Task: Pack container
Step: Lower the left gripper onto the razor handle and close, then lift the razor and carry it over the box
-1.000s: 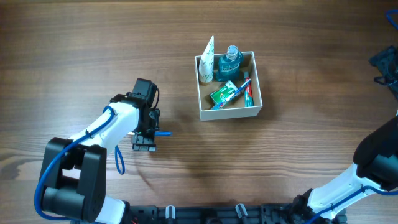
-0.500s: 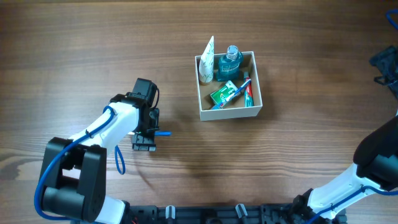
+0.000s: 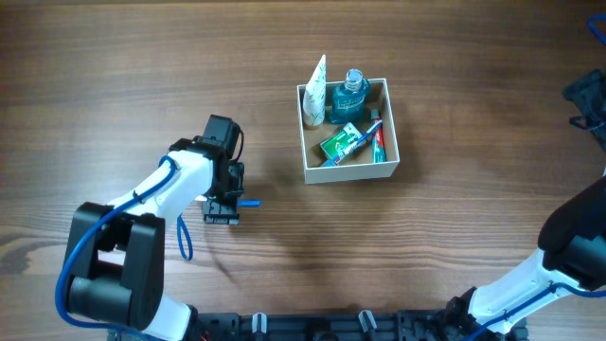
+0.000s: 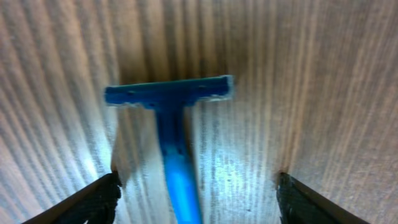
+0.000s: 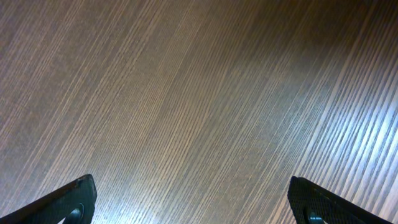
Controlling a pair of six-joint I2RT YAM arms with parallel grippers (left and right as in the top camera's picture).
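Note:
The container (image 3: 348, 171), a square white box with a tan inside, stands right of centre and holds a white tube, a blue bottle, a green packet and a toothbrush. A blue razor (image 4: 174, 143) lies flat on the wood. In the overhead view only the end of its handle (image 3: 249, 202) sticks out to the right from under my left gripper (image 3: 222, 206). My left gripper (image 4: 196, 199) is open, low over the razor, with one finger on each side of the handle and not touching it. My right gripper (image 5: 193, 202) is open and empty over bare wood; its arm shows at the right edge in the overhead view.
The wooden table (image 3: 454, 246) spreads all round the container. My right gripper shows at the far right edge. The arm bases and a black rail (image 3: 312, 327) line the front edge.
My left gripper has shifted slightly over the razor. The razor, the container and the right arm have not moved.

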